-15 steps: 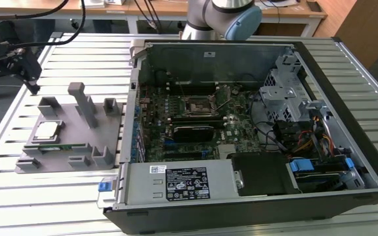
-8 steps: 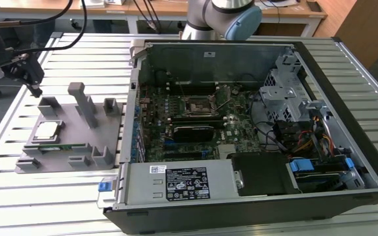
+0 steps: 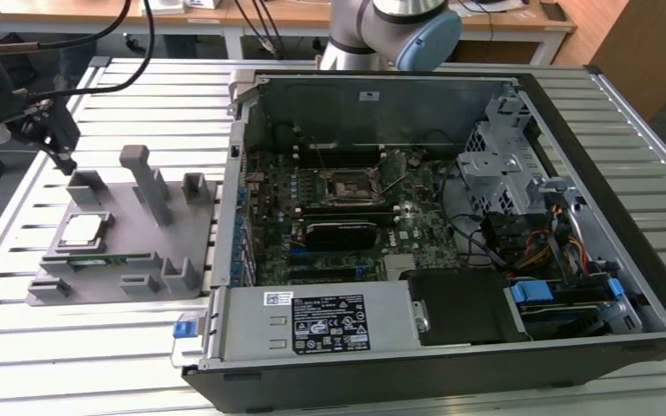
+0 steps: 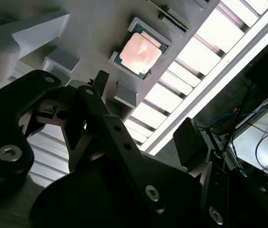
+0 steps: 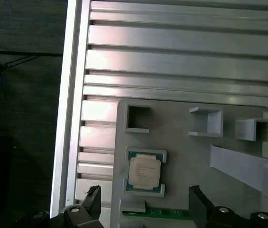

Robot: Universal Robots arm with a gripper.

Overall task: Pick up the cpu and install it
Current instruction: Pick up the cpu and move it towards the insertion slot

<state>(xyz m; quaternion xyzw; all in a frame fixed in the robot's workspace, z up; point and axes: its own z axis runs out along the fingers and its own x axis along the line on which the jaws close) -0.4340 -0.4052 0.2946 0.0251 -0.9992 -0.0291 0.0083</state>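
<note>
The pincer [image 3: 58, 147] hung over the tray [image 3: 136, 238] with its jaws spread wide and nothing between them. In the first wrist view its two dark fingers [image 5: 92, 199] stood apart on either side of the cpu [image 5: 144, 172], wider than the chip. It seemed to touch nothing, though from the exterior view its height above the tray was hard to judge.

The cpu [image 3: 84, 231] lay flat in a square recess of the tray, near the surface's edge at the exterior view's left. It was a small square chip with a pale, matt metal lid and a thin dark green rim. In the second wrist view the lid [image 4: 141, 51] took on a pinkish sheen. Raised grey corners of the recess hugged it.

The tray was a flat grey slab, plastic by its look, with upright posts and open box-shaped pockets. A narrow green memory stick [image 3: 101, 258] lay in a slot just beside the cpu.

The surface [image 3: 101, 347] was of ribbed aluminium slats, bright and grooved. Beside the tray, towards the exterior view's right, lay an open black case [image 3: 449, 95] with its board exposed. The square socket [image 3: 350, 185] sat on that board, well apart from the cpu.
</note>
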